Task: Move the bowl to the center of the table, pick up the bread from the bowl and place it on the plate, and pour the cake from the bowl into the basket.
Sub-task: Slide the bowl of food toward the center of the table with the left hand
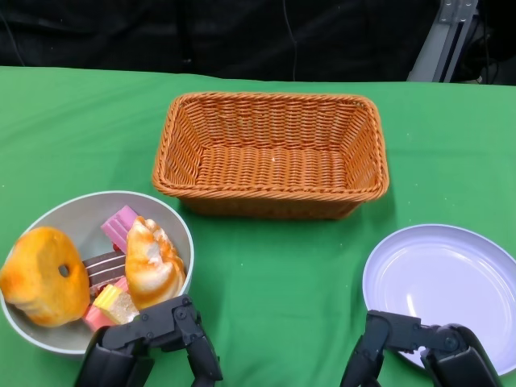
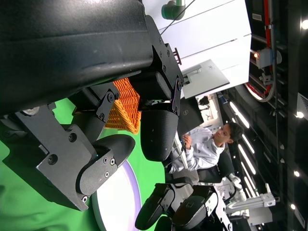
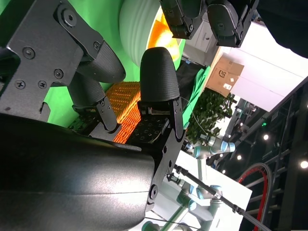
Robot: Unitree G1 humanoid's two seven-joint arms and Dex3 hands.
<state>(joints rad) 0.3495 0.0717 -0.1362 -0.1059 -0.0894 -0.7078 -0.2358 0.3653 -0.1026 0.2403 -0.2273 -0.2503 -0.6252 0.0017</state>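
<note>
Each robot hand (image 1: 153, 343) looks matte black, with screwed plates and seemingly ribbed fingertips (image 3: 159, 72).

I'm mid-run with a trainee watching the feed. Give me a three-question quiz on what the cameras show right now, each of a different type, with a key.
1. True or false: the orange woven wicker basket holds nothing.
2. Multiple choice: where does the round grey bowl sit? A) centre of the green table B) at the table's left, by the left hand C) inside the basket
3. Fill in: the right hand is beside the round pale lilac ____, holding nothing.

Key
1. True: only bare weave shows inside.
2. B: the bowl, with the golden bread roll and pink and yellow cake pieces inside, is still left of centre.
3. Plate.
</note>
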